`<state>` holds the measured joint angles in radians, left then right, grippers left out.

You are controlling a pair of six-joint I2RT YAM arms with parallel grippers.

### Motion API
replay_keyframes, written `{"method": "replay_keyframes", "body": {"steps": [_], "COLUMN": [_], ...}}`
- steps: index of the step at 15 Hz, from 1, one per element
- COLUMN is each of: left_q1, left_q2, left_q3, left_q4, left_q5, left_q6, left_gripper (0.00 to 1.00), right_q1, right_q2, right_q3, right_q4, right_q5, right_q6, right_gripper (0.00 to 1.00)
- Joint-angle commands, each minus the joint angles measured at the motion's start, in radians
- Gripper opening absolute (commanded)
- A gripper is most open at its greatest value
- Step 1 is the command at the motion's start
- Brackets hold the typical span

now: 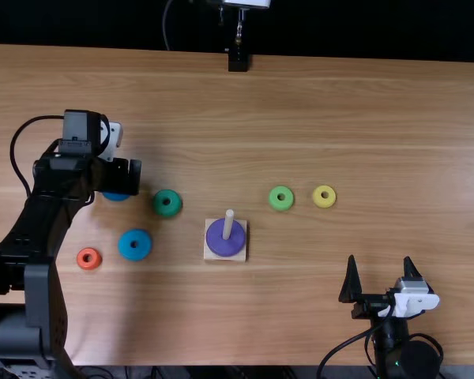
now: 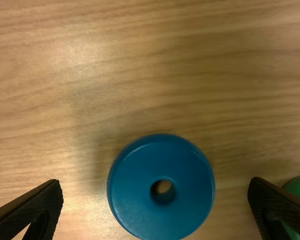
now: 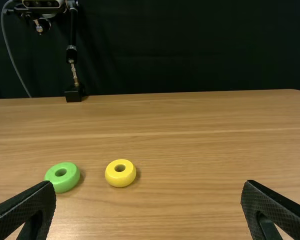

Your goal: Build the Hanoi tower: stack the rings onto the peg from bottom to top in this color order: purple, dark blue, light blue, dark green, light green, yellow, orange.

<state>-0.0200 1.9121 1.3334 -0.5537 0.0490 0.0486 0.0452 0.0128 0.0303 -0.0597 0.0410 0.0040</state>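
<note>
My left gripper (image 1: 125, 175) is over a blue ring (image 1: 116, 197) at the table's left. In the left wrist view, the left gripper (image 2: 156, 183) stands open, a dark blue ring (image 2: 135, 195) lying flat between its fingers without contact. The purple ring (image 1: 224, 246) sits around the peg (image 1: 228, 224). Loose on the table lie another blue ring (image 1: 134, 235), the dark green ring (image 1: 159, 203), the orange-red ring (image 1: 88, 266), the light green ring (image 1: 281, 205) and the yellow ring (image 1: 324, 204). Low at the right is my right gripper (image 1: 380, 260), open; the right wrist view shows this gripper (image 3: 149, 184) too.
The peg's square wooden base (image 1: 223, 257) stands near the middle of the table (image 1: 426, 142). A black stand (image 1: 238, 61) is at the far edge. The left arm (image 1: 47, 229) stretches over the table's left side.
</note>
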Motion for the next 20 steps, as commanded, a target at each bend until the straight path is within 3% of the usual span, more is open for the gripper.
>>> {"method": "replay_keyframes", "body": {"steps": [1,20], "left_q1": [-0.006,-0.018], "left_q2": [0.042,0.085], "left_q3": [0.027,0.024], "left_q4": [-0.008,-0.024], "left_q5": [-0.029,-0.032], "left_q6": [0.007,0.007], "left_gripper": [1.00,1.00], "right_q1": [-0.010,-0.010], "right_q2": [-0.013,-0.013], "right_q3": [-0.015,-0.015], "right_q4": [0.007,0.007], "right_q5": [-0.008,-0.008], "right_q6": [0.002,0.000], "right_gripper": [1.00,1.00]}}
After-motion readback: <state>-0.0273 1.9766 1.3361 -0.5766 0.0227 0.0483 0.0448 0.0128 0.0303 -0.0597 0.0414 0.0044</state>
